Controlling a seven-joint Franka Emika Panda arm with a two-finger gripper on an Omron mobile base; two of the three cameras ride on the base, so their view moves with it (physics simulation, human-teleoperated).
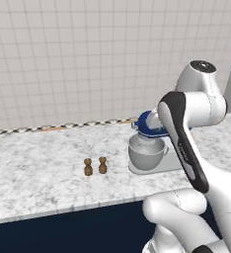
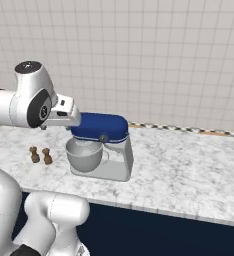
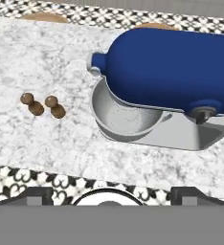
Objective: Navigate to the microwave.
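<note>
Microwave navigation is judged to be at an early or middle stage: the base is parked facing a stretch of marble counter [image 1: 33, 168] backed by a white tiled wall [image 1: 88, 54], and the built-in appliance with its black glass window and keypad is not found among the things facing the robot, so its place cannot be told from these views.

Centre of the left base view: a stand mixer [image 1: 149, 143] with a blue head and a silver bowl, partly covered by the white arm rising from the lower right. To its left, two small brown shakers [image 1: 95, 166] are set side by side, just apart from each other.

Centre of the right base view: the same stand mixer [image 2: 100, 146] is shown from the other side, with the shakers [image 2: 41, 155] at the left edge of the counter and the arm's wrist held just above the mixer's head.

Hand view: the mixer's blue head fills the upper right, the bowl [image 3: 126, 117] lies at centre, and the shakers [image 3: 42, 105] lie at left. A patterned floor is seen near the bottom.

The gripper [image 3: 109, 196] is marked by two dark tips at the bottom of the hand view; they are set well apart, with nothing between them.

What remains is judged to be a drive along the counter until the appliance is faced; the direction cannot be told.
</note>
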